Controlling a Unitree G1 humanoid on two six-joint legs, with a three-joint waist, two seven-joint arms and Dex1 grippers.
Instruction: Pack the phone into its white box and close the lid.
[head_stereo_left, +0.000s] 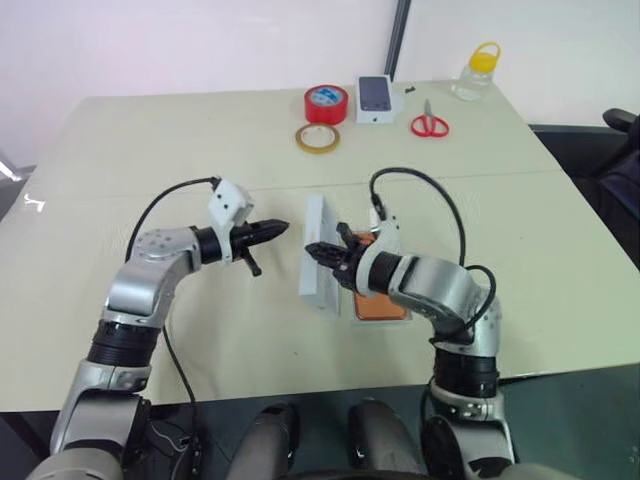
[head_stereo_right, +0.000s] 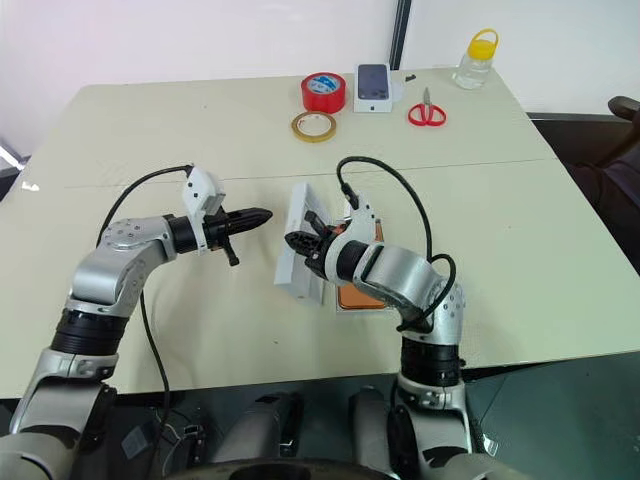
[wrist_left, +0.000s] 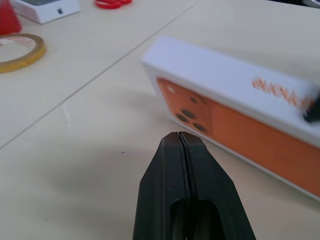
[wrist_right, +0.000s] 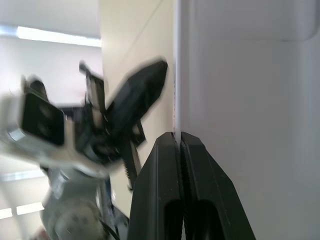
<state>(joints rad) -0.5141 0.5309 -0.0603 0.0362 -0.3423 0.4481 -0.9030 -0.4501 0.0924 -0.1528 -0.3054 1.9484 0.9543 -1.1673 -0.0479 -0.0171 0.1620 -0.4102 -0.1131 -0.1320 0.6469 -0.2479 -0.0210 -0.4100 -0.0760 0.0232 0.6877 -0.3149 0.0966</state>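
The white lid (head_stereo_left: 316, 215) stands tilted on its long edge at the table's middle. Its orange printed top (wrist_left: 235, 132) faces my left gripper. My right gripper (head_stereo_left: 312, 249) is shut on the lid's upper wall, and its fingertips (wrist_right: 170, 142) line up with that wall's rim. The left gripper (head_stereo_left: 283, 229) is shut and empty. It hovers a short way left of the lid, pointing at it without touching. Beneath my right forearm the orange phone (head_stereo_left: 385, 305) lies in the shallow white box (head_stereo_left: 383, 320), partly hidden by the arm.
At the table's far side stand a red tape roll (head_stereo_left: 326, 103), a yellow tape ring (head_stereo_left: 316, 138), a small white box topped with a dark phone (head_stereo_left: 375, 98), red scissors (head_stereo_left: 429, 124) and a yellow-capped bottle (head_stereo_left: 476, 72). The table's front edge runs close under both arms.
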